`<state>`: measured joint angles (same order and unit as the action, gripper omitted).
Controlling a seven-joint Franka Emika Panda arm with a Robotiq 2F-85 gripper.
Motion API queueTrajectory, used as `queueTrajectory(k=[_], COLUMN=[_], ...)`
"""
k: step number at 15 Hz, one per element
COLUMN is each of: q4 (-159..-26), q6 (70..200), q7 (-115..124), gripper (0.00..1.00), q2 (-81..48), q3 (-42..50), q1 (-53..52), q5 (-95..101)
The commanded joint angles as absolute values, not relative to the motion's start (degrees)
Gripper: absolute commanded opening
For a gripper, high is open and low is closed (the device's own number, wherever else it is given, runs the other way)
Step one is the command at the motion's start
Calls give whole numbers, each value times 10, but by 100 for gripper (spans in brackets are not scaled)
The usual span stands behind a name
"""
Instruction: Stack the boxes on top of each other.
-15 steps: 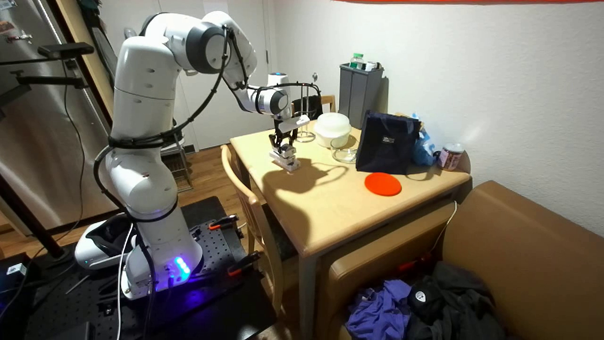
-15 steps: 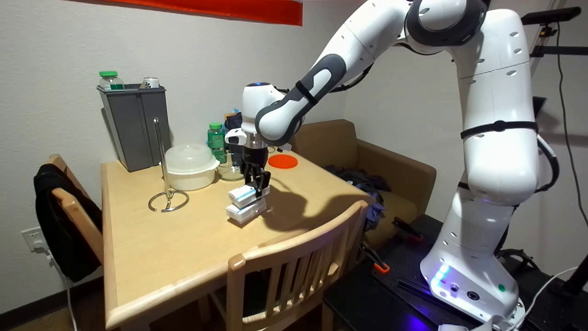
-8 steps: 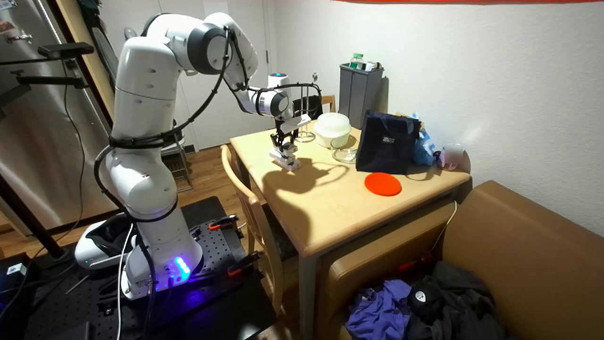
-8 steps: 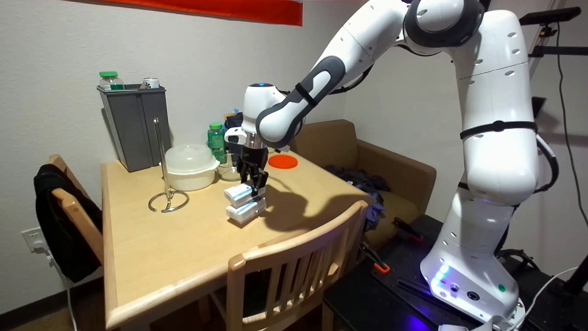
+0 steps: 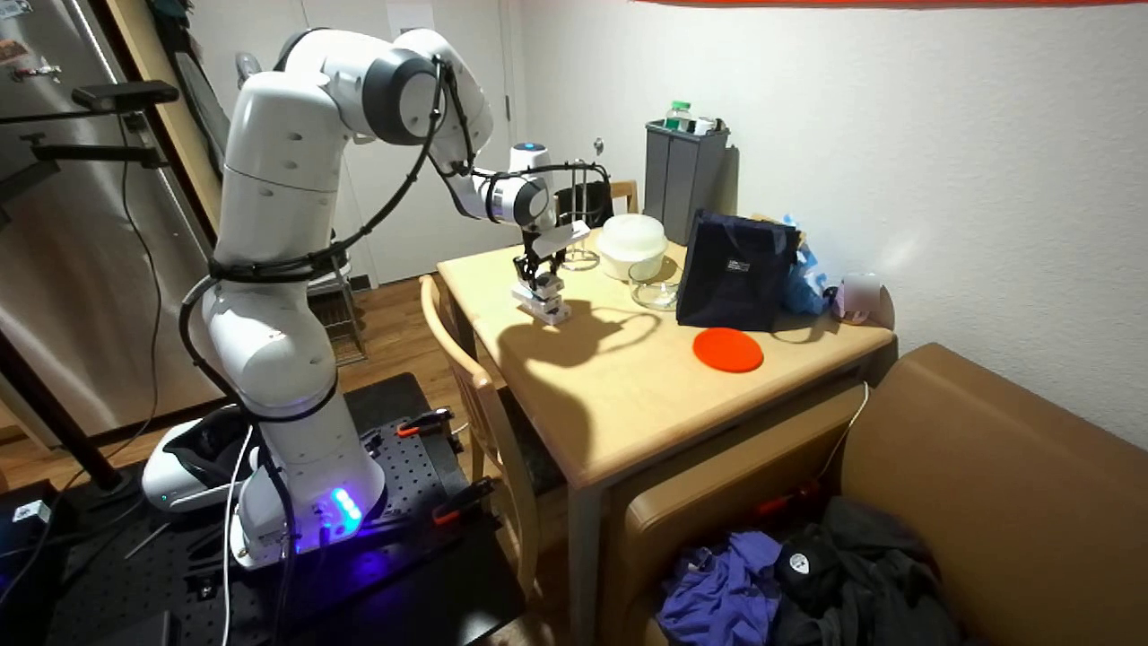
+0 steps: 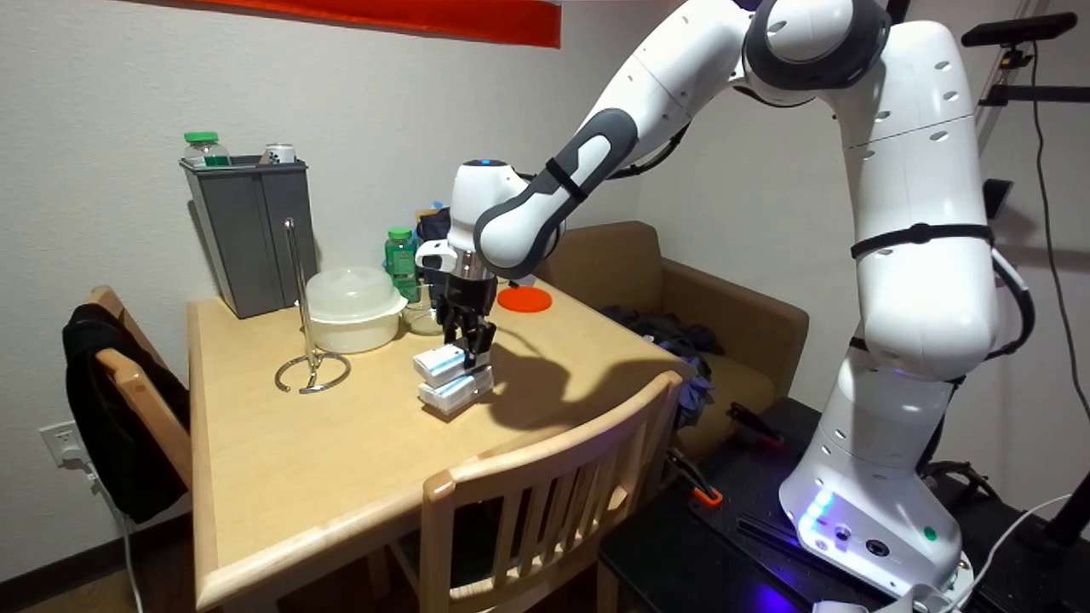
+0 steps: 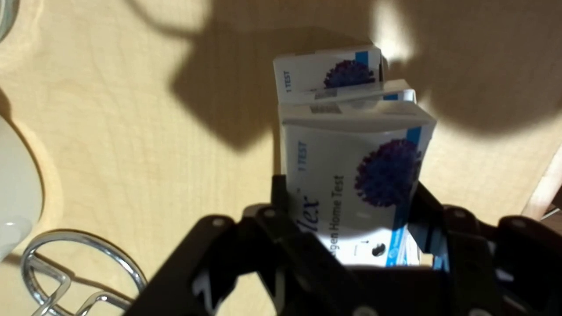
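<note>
Three whitish test-kit boxes overlap in the wrist view. The uppermost box (image 7: 351, 162), with a dark virus picture, sits between the black fingers (image 7: 279, 193) of my gripper (image 7: 351, 193), which press on its two sides. Just beneath it peeks the edge of a middle box (image 7: 342, 95), and a bottom box (image 7: 303, 77) juts out furthest. In an exterior view the held box (image 6: 441, 364) lies over the lower box (image 6: 449, 395), a little out of line with it; whether they touch fully I cannot tell. My gripper (image 5: 538, 271) points down over the pile in both exterior views.
A metal paper-towel stand (image 6: 312, 375) and a white lidded bowl (image 6: 353, 319) are close by on the table (image 6: 281, 477). A glass bowl (image 5: 655, 292), dark bag (image 5: 737, 274) and red disc (image 5: 727, 350) are further along. A wooden chair (image 6: 553, 460) borders the table.
My gripper and the top box have shifted slightly left in an exterior view and settled a bit lower over the boxes below. The lower boxes have barely moved.
</note>
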<state>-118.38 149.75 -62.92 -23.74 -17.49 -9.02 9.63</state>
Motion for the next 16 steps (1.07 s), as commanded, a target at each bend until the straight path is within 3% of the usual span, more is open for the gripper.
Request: queueTrajectory(k=[1, 9, 14, 15, 16], q4=[-1197, -1199, -1201, -1201, -1201], q6=[1516, 1516, 1511, 1510, 1509], q7=[-653, -653, -651, -650, -649], gripper=[39, 39, 49, 71, 79], q2=[-232, -231, -227, -227, -226], q3=[-189, -191, -191, -190, -190], q1=[-74, -71, -71, -71, -71], q5=[79, 78, 80, 80, 80])
